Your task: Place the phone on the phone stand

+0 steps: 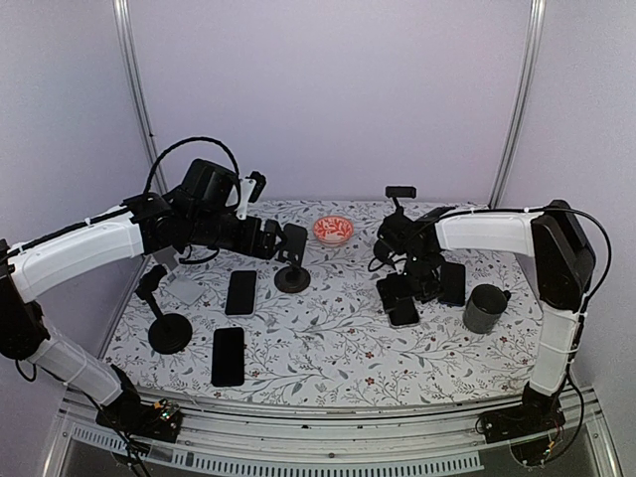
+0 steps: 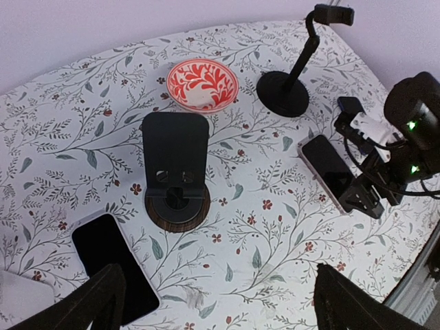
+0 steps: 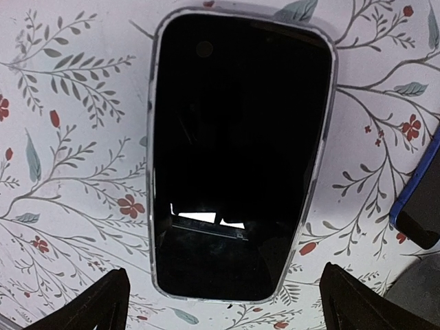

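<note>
A black flat phone stand [image 1: 293, 260] on a round wooden base stands at the middle left; it also shows in the left wrist view [image 2: 175, 172]. My left gripper [image 1: 263, 238] hovers just left of it, open and empty [image 2: 220, 313]. A silver-edged black phone [image 3: 237, 151] lies face up on the flowered cloth, also seen from above [image 1: 403, 310]. My right gripper [image 1: 409, 283] hangs right over that phone, open [image 3: 230, 306], its fingers on either side of the phone's near end and apart from it.
Two more black phones [image 1: 240, 291] [image 1: 228, 355] lie at the left, and a blue-edged phone [image 1: 452, 283] lies beside a dark mug [image 1: 484, 308]. A red patterned bowl [image 1: 333, 230] sits at the back. Two gooseneck holders [image 1: 167, 323] [image 1: 397, 204] stand on the table, and a grey slab [image 1: 184, 289] lies at the left.
</note>
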